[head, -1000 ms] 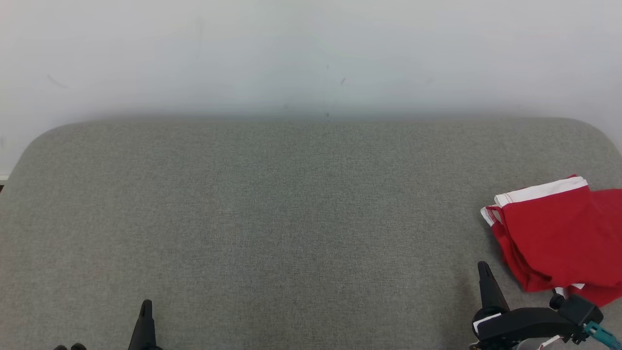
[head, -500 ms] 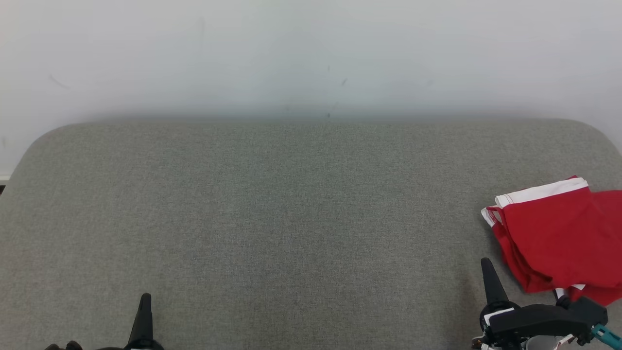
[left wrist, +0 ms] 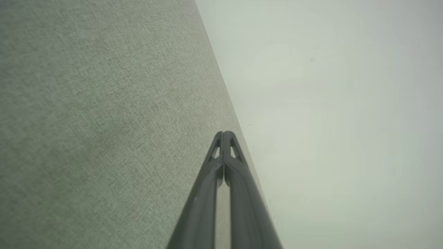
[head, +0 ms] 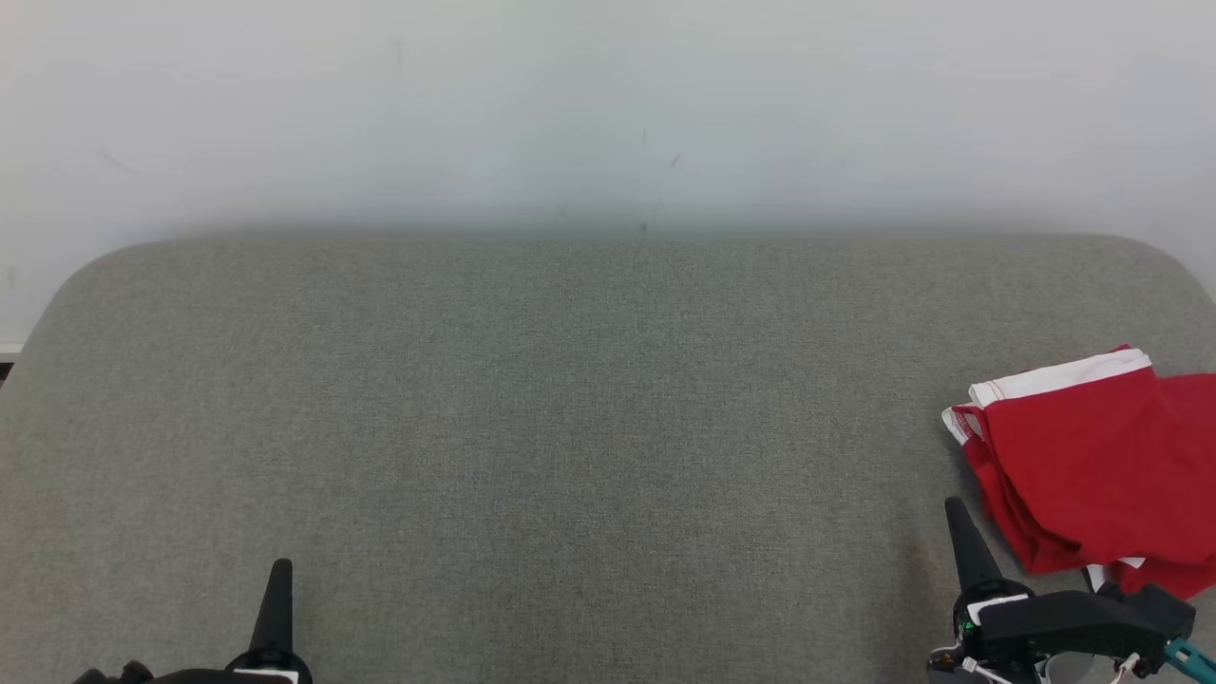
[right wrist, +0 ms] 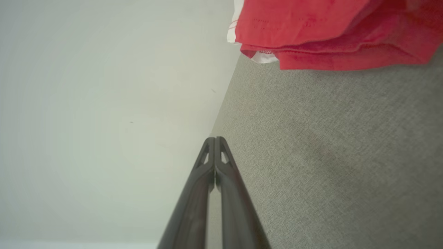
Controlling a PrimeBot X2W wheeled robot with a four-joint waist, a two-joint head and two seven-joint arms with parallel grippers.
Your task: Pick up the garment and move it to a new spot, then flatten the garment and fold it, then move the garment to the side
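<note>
Locate the folded red garment (head: pixel 1092 456), white band on its far side, lying at the right edge of the grey tabletop (head: pixel 570 399). Note the right gripper (head: pixel 955 513) just beside its near-left corner, jaws closed on nothing and clear of the cloth. Find the left gripper (head: pixel 281 570) at the near left, well apart, jaws likewise closed and empty. A pale wall (head: pixel 608 95) stands beyond the far edge.
</note>
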